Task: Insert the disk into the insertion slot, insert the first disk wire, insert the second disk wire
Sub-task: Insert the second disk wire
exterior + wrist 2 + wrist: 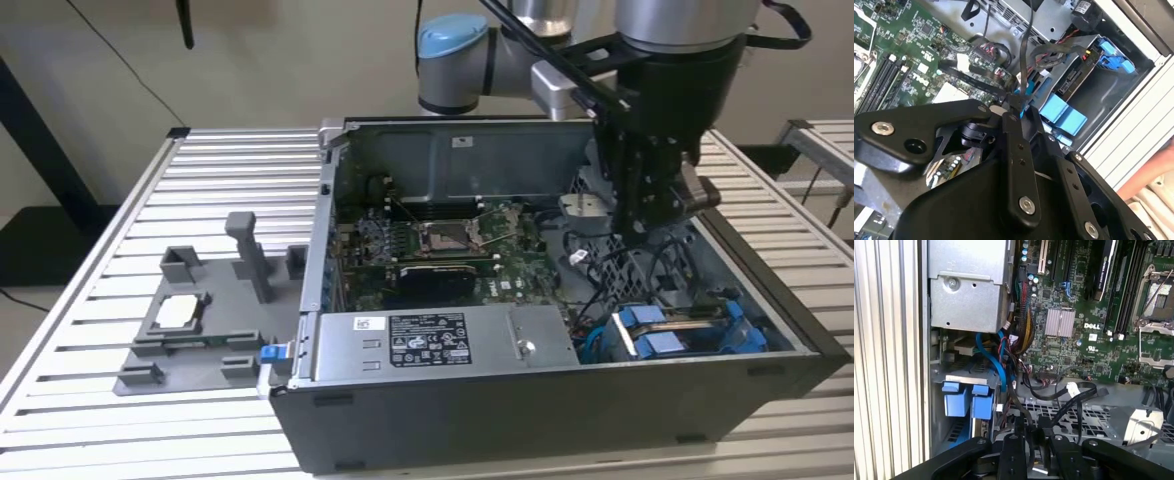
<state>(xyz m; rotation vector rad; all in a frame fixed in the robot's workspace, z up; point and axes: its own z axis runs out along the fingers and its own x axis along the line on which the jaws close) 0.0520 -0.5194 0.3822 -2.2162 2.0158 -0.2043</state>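
The disk, in its bright blue carrier, sits inside the insertion slot at the case's front corner on the exterior view's right. Its blue end tabs face outward, and the disk lies between them in the grey bay. My gripper hangs inside the case above the perforated floor, a short way from the slot. In both wrist views the fingers are slightly open around a thin black disk wire. That wire loops away from the fingertips. Its far end is hidden among other cables.
A silver labelled power-supply box fills the case's near side, with the green motherboard behind it. A grey plastic tray with upright posts lies on the slatted table at the exterior view's left. Loose cable bundles crowd the space beside the slot.
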